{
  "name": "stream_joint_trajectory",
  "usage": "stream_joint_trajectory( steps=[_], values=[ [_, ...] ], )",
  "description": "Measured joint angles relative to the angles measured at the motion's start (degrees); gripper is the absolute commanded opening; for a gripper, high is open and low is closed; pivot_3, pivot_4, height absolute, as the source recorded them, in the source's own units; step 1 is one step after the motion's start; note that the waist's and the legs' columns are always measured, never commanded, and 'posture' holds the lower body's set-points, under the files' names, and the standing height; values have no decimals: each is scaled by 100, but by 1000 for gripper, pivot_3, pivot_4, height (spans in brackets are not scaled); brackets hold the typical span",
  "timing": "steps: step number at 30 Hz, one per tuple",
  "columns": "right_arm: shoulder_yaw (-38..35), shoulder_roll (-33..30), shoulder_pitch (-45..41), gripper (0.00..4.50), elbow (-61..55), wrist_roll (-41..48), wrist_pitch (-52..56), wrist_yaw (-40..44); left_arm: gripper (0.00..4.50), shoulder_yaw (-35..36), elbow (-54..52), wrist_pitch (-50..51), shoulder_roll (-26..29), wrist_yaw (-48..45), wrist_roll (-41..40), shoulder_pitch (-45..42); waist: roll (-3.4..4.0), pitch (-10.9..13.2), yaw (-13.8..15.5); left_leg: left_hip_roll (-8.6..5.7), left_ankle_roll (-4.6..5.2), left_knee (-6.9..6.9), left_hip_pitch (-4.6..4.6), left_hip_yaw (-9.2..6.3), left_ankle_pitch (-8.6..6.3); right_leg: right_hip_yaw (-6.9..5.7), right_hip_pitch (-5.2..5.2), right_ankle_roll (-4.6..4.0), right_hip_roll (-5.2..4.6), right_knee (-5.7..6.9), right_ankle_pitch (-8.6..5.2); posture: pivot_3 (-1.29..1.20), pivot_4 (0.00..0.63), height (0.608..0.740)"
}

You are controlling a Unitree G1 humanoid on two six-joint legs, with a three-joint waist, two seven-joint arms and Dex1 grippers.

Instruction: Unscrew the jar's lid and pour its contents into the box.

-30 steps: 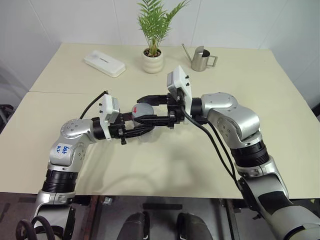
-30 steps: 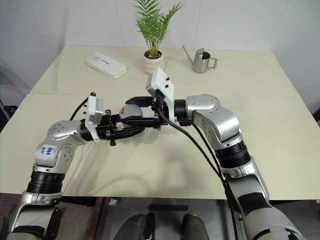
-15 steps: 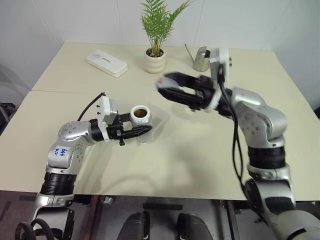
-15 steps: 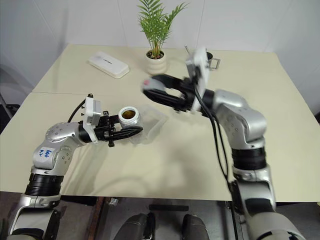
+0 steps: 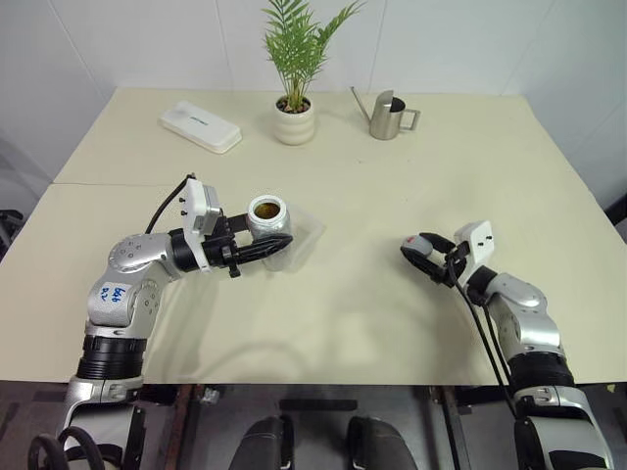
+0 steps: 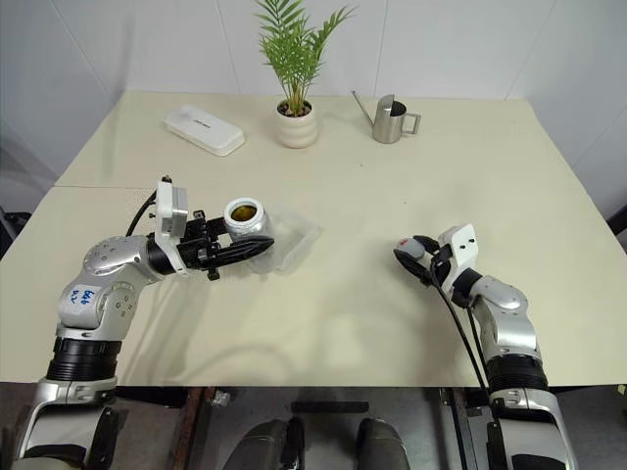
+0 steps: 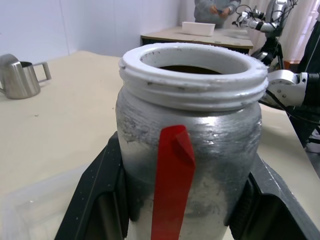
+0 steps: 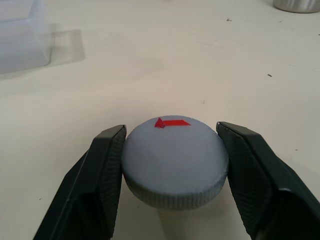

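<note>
The wide cream-coloured table (image 5: pixel 411 147) carries everything here. Just beyond the left gripper (image 5: pixel 263 251), partly beneath the thing it holds, lies the small shallow clear plastic box (image 5: pixel 299 238) with rounded corners, close at hand so that a tip of the wrist would, I judge, send the load into it. That gripper is clenched on the small silvery metal jar (image 5: pixel 268 219) with a red stripe down its side, the black fingers (image 7: pixel 95 200) pressing both flanks; it holds the jar upright, white threaded mouth bare, so nothing spills early. Small brown contents (image 5: pixel 266 208) show inside the mouth. Well apart, low over the table, the right gripper (image 8: pixel 172 165) has the round grey lid (image 8: pixel 174 162) with a red arrow between its fingers (image 8: pixel 102 175), which flank it closely and still grip it. Whether the lid touches the table or not I cannot tell; it is kept clear of the pour.
</note>
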Motion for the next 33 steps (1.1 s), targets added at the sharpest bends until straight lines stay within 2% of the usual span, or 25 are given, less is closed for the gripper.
stream_joint_trajectory(
  steps=[3, 7, 12, 16, 22, 28, 33],
  values=[
    [-78, -1, 1, 4479, 9, 112, 140, 30, 1948, 5, 103, -2, -36, -4, 0, -76, 0, 0, 17, 0, 0, 0, -1, -1, 0, 1, 0, 0, -1, -1, 0, 0, 150, 740],
    [-83, -91, 10, 4479, -499, 277, 501, 134, 1948, 38, 314, -4, -35, -23, 2, -300, 3, 2, 26, -1, 0, -1, -4, -1, 0, 0, -1, 0, -3, -4, 0, 0, 150, 740],
    [-25, -531, -168, 4479, -2111, 740, 1594, 381, 1948, 46, 958, -151, 225, -41, 242, -710, 7, 4, 28, 1, -3, 0, -7, -9, -2, -5, -4, 0, -1, -7, 0, 0, 150, 740],
    [273, -599, -343, 4479, -3377, 1450, 2698, 585, 1948, 20, 1696, -864, 273, 64, 742, -1156, 7, 4, 40, 3, -4, 0, -9, -11, -3, -12, -4, -1, -2, -8, 0, 0, 150, 740],
    [1024, -727, -279, 4479, -4239, 1387, 3045, 753, 1948, -74, 2335, -1798, 287, 697, 1646, -1439, 6, 4, 87, -9, 12, 4, -26, -10, -13, -17, -9, 7, -9, -17, 4, 0, 150, 740],
    [1054, -724, -262, 4479, -4292, 1374, 3142, 670, 1948, -394, 2451, -2813, 296, 1877, 2860, -1481, 6, 4, 149, -14, 20, 4, -27, -9, -17, -17, -9, 12, -10, -21, 7, 0, 150, 740],
    [1055, -693, -263, 4479, -4205, 1363, 3138, 657, 1948, -1094, 2720, -4490, 691, 4040, 5152, -1704, 6, 4, 184, -15, 20, 4, -26, -3, -17, -15, -10, 14, -10, -23, 8, 0, 150, 740]
  ],
)
